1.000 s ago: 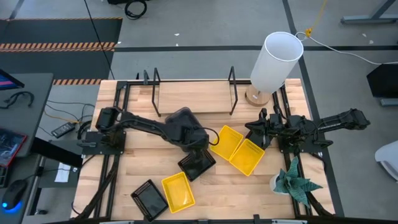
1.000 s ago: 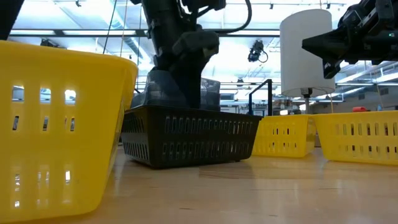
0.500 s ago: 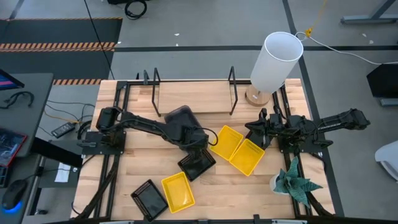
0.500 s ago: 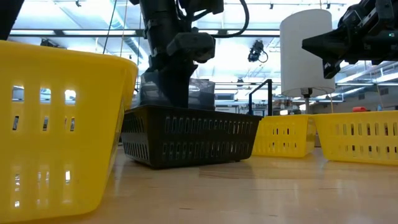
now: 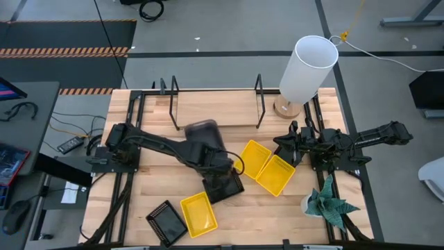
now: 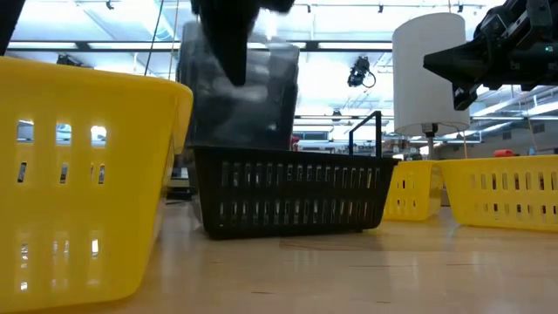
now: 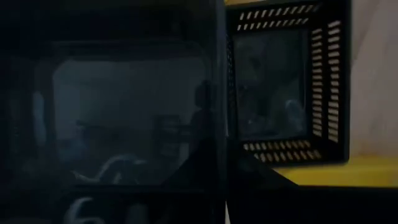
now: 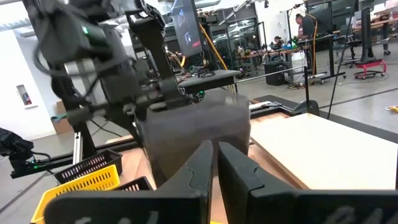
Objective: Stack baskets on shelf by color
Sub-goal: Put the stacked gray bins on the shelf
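Observation:
A dark grey basket (image 5: pixel 201 130) hangs in the air from my left gripper (image 5: pixel 209 154), which is shut on it. In the low view the grey basket (image 6: pixel 240 96) is clear above a black mesh basket (image 6: pixel 288 201) standing on the table. Two yellow baskets (image 5: pixel 253 158) (image 5: pixel 275 173) lie side by side right of it. A third yellow basket (image 5: pixel 198 212) and a second black mesh basket (image 5: pixel 166 222) lie near the front edge. The shelf (image 5: pixel 215 107) stands at the back. My right gripper (image 5: pixel 284 142) waits shut above the table's right part. My left gripper holds the grey basket by the upper edge of its near wall (image 6: pixel 257 48), its fingers (image 6: pixel 228 52) coming down from above. How the fingers sit on the wall is hidden by the gripper itself. The basket hangs below the fingers, clear of the black basket.
A tall white cylinder (image 5: pixel 305 66) stands at the back right beside the shelf's right wire upright (image 5: pixel 260 94). A green plant (image 5: pixel 326 201) sits at the front right. Bare wood shows between the shelf and the baskets.
My left gripper has risen with the dark grey basket, which had sat low at the black mesh basket and now hangs clear above it. The black mesh basket has slid and turned a little toward the table's right.

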Robot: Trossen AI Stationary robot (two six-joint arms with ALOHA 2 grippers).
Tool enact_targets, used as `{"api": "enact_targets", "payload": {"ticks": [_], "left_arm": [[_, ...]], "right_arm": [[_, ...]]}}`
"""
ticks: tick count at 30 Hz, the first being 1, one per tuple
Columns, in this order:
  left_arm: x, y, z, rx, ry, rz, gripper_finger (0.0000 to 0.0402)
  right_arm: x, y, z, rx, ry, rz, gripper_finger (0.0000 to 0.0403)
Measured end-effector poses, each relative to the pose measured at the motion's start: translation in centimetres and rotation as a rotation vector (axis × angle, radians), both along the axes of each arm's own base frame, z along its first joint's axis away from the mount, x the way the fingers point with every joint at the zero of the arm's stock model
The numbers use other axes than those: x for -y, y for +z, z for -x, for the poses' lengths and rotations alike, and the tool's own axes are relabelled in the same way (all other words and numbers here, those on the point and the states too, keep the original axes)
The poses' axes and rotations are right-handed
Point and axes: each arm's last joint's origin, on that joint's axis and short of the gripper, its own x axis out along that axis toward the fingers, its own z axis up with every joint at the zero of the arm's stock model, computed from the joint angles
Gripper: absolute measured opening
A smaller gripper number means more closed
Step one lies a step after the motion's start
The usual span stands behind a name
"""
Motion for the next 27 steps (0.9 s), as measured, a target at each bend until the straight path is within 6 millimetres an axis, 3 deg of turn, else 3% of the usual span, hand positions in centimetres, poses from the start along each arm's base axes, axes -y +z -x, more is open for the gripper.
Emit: {"api": "enact_targets", "payload": {"ticks": [4,8,15,22,27], "left_arm": [[-0.3,1.4,0.0,-0.004,-0.162,-0.079,0.0017],[-1.8,1.5,-0.3,-0.026,-0.286,-0.151,0.0017],[-7.6,1.0,-1.6,-0.011,-0.272,-0.193,0.0017],[-13.4,0.8,-3.8,0.146,-0.257,-0.234,0.0017],[-16.4,-0.8,-5.7,0.229,-0.258,-0.244,0.0018]], "right_arm": [[0.0,0.0,0.0,0.000,0.000,0.000,0.0028],[0.0,0.0,0.0,0.000,0.000,0.000,0.0028],[0.0,0.0,0.0,0.000,0.000,0.000,0.0028],[0.0,0.0,0.0,-0.001,0.000,0.000,0.0028],[0.0,0.0,0.0,0.001,0.000,0.000,0.0028]]}}
